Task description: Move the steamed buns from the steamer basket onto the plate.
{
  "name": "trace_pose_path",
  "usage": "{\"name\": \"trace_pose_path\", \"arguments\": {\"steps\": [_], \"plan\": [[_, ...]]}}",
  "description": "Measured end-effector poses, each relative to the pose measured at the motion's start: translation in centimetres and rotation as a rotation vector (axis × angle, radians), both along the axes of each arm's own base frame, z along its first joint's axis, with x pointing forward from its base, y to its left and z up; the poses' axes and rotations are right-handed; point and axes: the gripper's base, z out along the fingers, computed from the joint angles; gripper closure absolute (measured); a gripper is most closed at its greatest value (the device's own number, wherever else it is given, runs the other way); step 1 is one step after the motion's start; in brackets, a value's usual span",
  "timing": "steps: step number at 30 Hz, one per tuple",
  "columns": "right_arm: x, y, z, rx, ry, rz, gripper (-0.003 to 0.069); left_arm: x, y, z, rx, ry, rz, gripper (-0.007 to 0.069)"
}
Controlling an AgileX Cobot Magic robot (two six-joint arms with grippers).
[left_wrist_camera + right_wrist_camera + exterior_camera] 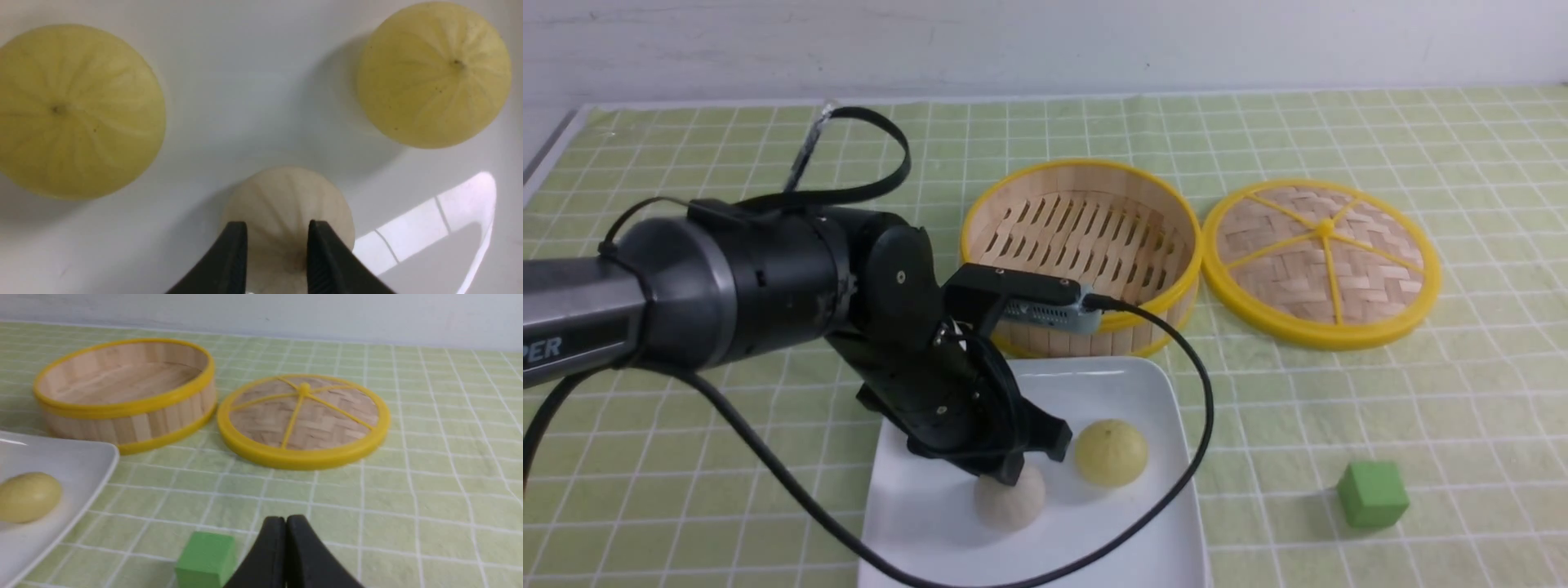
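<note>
My left hand [1037, 461] points down onto the greyish off-white bun [1013, 502]. Its two black fingers [235, 253] stand a little apart, over the bun's dimpled top. I cannot tell whether they are pinching it or only touching it. That bun sits on the white plate [931, 523], directly under the hand.

Just to the hand's right, a pale yellow bun [1111, 453] also lies on the plate, apart from the grey one. The left wrist view shows a second pale yellow dome [77, 110] on the hand's other side.

Beyond the hand, just past the plate's far edge, is the steamer basket [1082, 237]. The woven lid [1323, 261] lies flat beside it on the green checked worktop [1421, 408].

My right hand [286, 551] is clenched, fingers pressed together, with a green cube [206, 559] just beside it.
</note>
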Motion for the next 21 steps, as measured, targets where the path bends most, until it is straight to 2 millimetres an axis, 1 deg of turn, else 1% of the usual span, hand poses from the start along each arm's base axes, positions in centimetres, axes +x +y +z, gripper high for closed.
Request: {"name": "trace_pose_path", "arguments": {"steps": [1,2,3,4,6,7,9,12,14,15,16,17,18,19,21], "plan": [[0.0,0.0,-0.2,-0.001,0.005,-0.006,0.0644,0.0,0.0,0.0,0.000,0.000,0.000,0.0384],[-0.1,-0.3,-1.0,-0.003,0.018,-0.045,0.0643,0.0,0.0,0.0,0.004,-0.006,-0.003,0.0382],[-0.1,-0.3,-1.1,-0.003,0.020,-0.053,0.0642,0.0,0.0,0.0,0.005,-0.006,-0.004,0.0382],[-0.2,-0.4,-1.9,-0.005,0.033,-0.075,0.0641,0.0,0.1,0.1,0.009,-0.012,-0.008,0.0382],[-0.2,-0.5,-2.5,-0.008,0.055,-0.089,0.0638,0.0,0.1,0.2,0.009,-0.018,-0.010,0.0382],[-0.2,-0.6,-3.0,-0.012,0.084,-0.097,0.0636,-0.1,0.3,0.8,0.005,-0.036,-0.014,0.0382],[-0.3,-0.6,-3.2,-0.017,0.112,-0.099,0.0633,-0.3,0.5,1.9,-0.001,-0.073,-0.021,0.0382],[-0.3,-0.6,-3.3,-0.020,0.122,-0.100,0.0630,-0.8,1.0,3.8,-0.012,-0.132,-0.032,0.0382],[-0.3,-0.6,-3.3,-0.020,0.123,-0.100,0.0627,-1.5,1.6,5.6,-0.022,-0.171,-0.034,0.0382],[-0.3,-0.6,-3.3,-0.020,0.123,-0.100,0.0627,-1.6,1.7,5.7,-0.023,-0.175,-0.035,0.0382],[-0.3,-0.6,-3.3,-0.020,0.125,-0.100,0.0625,-2.5,2.3,7.6,-0.039,-0.217,-0.040,0.0387],[-0.3,-0.6,-3.3,-0.020,0.125,-0.100,0.0624,-2.9,2.6,8.2,-0.044,-0.226,-0.034,0.0389],[-0.3,-0.6,-3.3,-0.020,0.126,-0.100,0.0622,-3.6,3.1,9.4,-0.050,-0.246,-0.032,0.0394],[-0.3,-0.6,-3.3,-0.020,0.126,-0.100,0.0621,-4.5,3.9,10.7,-0.054,-0.275,-0.027,0.0403],[-0.3,-0.6,-3.3,-0.021,0.126,-0.100,0.0619,-6.5,5.6,12.9,-0.038,-0.303,-0.009,0.0435]]}}
